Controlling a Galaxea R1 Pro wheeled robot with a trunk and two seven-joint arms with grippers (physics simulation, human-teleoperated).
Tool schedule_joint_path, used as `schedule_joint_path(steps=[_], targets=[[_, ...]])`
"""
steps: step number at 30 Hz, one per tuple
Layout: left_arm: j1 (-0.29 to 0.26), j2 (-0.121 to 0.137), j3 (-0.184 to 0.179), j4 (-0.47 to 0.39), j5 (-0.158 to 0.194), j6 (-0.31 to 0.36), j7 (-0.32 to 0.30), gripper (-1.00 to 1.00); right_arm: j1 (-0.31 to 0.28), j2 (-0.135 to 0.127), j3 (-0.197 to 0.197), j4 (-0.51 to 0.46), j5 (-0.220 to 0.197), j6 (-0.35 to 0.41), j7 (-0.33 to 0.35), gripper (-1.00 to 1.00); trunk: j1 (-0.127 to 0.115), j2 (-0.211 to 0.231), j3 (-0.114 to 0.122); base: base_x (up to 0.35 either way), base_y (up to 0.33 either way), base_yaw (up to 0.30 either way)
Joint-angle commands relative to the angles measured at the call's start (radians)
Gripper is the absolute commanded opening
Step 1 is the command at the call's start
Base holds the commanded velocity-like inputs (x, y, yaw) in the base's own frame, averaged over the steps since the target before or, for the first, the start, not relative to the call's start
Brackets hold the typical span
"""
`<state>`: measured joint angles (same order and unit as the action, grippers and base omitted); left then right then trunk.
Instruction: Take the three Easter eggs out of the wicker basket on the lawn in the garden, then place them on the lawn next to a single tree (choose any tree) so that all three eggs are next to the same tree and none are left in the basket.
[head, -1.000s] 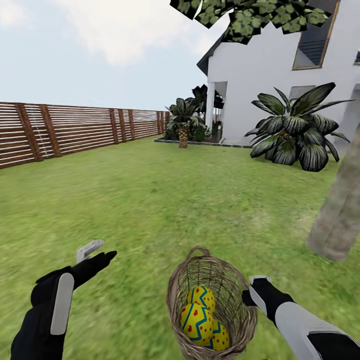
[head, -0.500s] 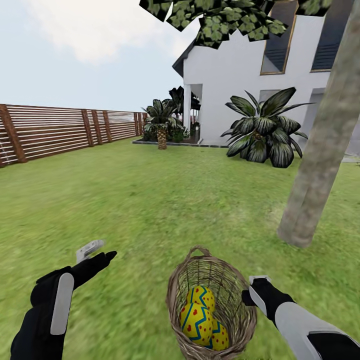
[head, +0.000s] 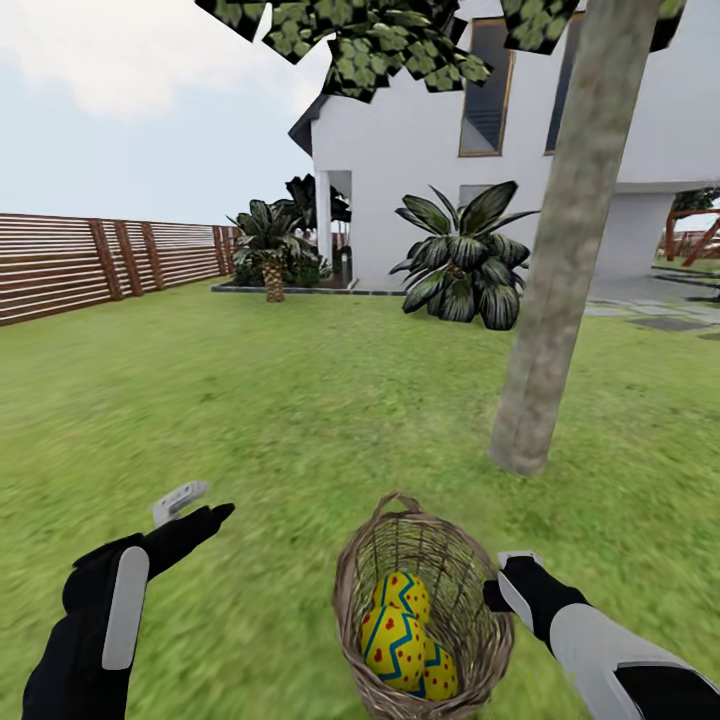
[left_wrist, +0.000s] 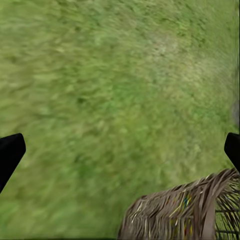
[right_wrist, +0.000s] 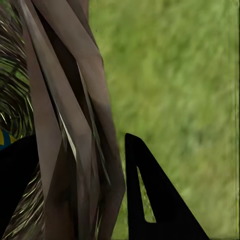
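Item: round brown woven wicker basket (head: 425, 610), carried near and just right of centre over the green lawn (head: 250, 420), its rim clenched between the right gripper's (head: 500, 580) fingers. Contents: three yellow eggs with blue zigzags and red dots (head: 400, 635), none removed.

Step judged: transport toward the pale grey-brown bare tree trunk (head: 545, 330), ahead to the right; next, set down beside it and unload. Left gripper (head: 185, 505) released, empty.

place: home garden | cues: lawn (head: 300, 400), slat fence (head: 60, 265), white house (head: 420, 150), tree (head: 555, 270)
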<state>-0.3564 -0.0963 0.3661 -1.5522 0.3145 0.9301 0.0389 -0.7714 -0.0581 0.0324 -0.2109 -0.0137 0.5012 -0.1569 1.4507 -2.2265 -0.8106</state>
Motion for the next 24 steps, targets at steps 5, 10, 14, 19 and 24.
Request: schedule_joint_path(steps=[5,10,14,19,24], targets=[[-0.001,0.0,0.002,0.0,0.008,0.006,0.004,1.0,0.0,0.0,0.0,-0.002,-0.006,0.005,-0.001,-1.0,0.0,-0.001,-0.001,0.0,-0.346,-0.159],[-0.001,-0.001,0.002,0.0,0.008,0.006,0.004,1.0,0.0,0.0,0.001,-0.002,-0.005,0.005,-0.001,-1.0,0.0,-0.001,-0.001,0.0,-0.346,-0.004],[-0.001,0.0,0.002,0.0,0.008,0.006,0.004,1.0,0.0,0.0,0.001,-0.002,-0.006,0.004,-0.001,-1.0,0.0,-0.001,-0.001,0.0,-0.344,0.0],[-0.001,-0.001,0.003,0.001,0.009,0.006,0.0,1.0,0.0,0.0,0.0,-0.002,-0.006,0.004,-0.001,-1.0,0.0,-0.001,-0.001,0.1,-0.211,0.0],[-0.001,0.0,0.002,0.013,0.009,0.006,-0.001,1.0,0.0,0.0,0.001,-0.002,-0.005,0.004,-0.001,-1.0,0.0,-0.001,-0.001,0.305,-0.13,0.0]])
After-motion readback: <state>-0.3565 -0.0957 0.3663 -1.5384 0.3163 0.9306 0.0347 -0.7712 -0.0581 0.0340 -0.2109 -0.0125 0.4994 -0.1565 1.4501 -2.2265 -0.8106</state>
